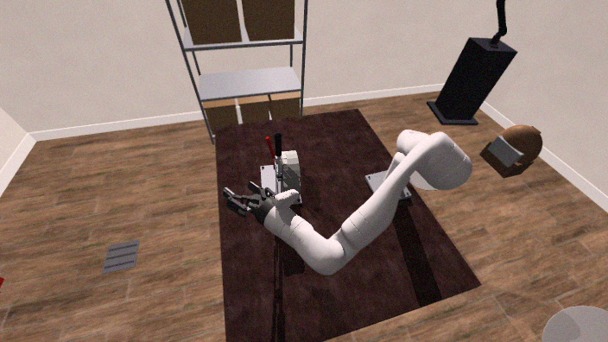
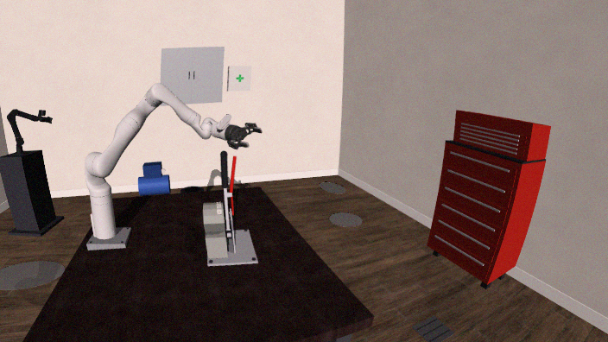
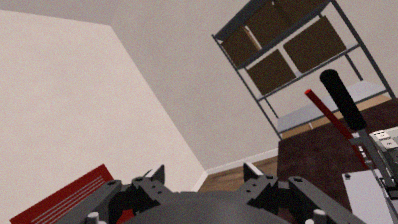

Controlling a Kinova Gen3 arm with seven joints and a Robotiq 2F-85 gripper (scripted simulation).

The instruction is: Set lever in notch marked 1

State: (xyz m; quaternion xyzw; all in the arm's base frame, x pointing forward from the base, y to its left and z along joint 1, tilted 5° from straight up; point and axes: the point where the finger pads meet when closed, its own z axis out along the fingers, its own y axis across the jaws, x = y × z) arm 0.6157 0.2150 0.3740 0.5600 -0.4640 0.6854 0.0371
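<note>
The lever stands near upright on a grey base plate [image 1: 267, 178] [image 2: 243, 255] on the dark table [image 1: 345, 142] [image 2: 151, 285]. It has a black handle [image 1: 278, 143] [image 2: 224, 166] [image 3: 343, 100], and a thin red bar [image 1: 269, 147] [image 2: 233, 173] [image 3: 327, 114] stands splayed a little away from it. A grey housing [image 1: 292, 169] [image 2: 214, 226] sits beside it. Small white number plates [image 3: 386, 138] show in the wrist view, too small to read. My gripper [image 1: 238, 195] [image 2: 251, 137] [image 3: 203, 172] is open and empty. It hovers a little above the handle's top and off to the red bar's side, touching nothing.
A metal shelf rack [image 1: 250, 82] [image 3: 300, 55] with brown boxes stands behind the table. A red tool chest [image 2: 492, 194] [image 3: 65, 200] is by the right-hand wall. A black pedestal [image 1: 471, 82] [image 2: 26, 190] carries another arm. A blue cylinder [image 2: 153, 184] lies behind the table.
</note>
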